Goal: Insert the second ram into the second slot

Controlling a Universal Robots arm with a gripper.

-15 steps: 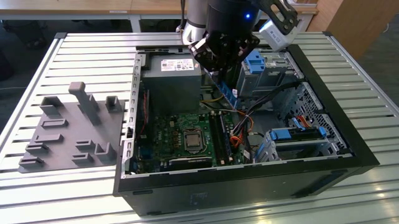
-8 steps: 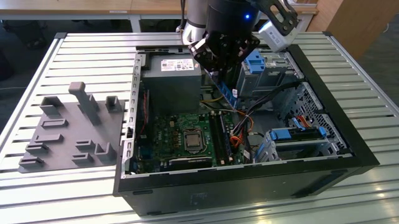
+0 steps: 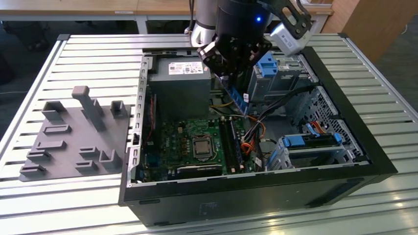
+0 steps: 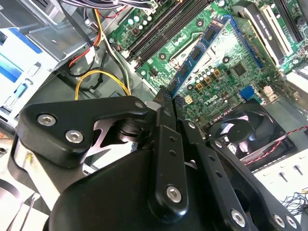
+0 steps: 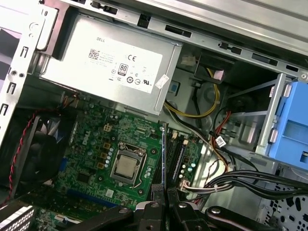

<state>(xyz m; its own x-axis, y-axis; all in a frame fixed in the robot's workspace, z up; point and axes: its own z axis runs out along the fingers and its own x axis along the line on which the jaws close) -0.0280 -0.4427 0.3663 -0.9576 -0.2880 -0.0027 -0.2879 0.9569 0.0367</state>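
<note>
Grip status: my tool (image 3: 228, 78) is clamped on the second ram (image 3: 237, 98), one finger against each flat face. The stick hangs from it inside the open computer case (image 3: 261, 200), between the grey power supply (image 3: 179, 88) and the metal drive bays (image 3: 261, 85) toward the exterior view's right. The exterior view gives the overall layout. The case lies on its side on the slatted worktop (image 3: 85, 58), with a grey fixture block (image 3: 72, 137) beside it at the exterior view's left. My arm (image 3: 225, 14) reaches in from the far side, with the tool pointing almost straight down, and the stick slopes toward the motherboard (image 3: 176, 142). Whether the stick's lower end touches the board I cannot tell from that view. The second wrist view presents the second ram (image 4: 199, 50) broadside: a blue board with a row of dark chips, running out from the tool (image 4: 166, 98) above the green board, with the fan (image 4: 245, 130) near it. The first wrist view presents the second ram (image 5: 164, 154) edge-on, as a thin line running out from the tool (image 5: 164, 192). There it lies alongside the dark memory slots (image 5: 175, 159) and next to the processor socket (image 5: 126, 166). Count: one stick in the tool, one power supply, one processor socket, one fan, one fixture block, and two blue drive carriers (image 3: 267, 66) in the exterior view.
</note>
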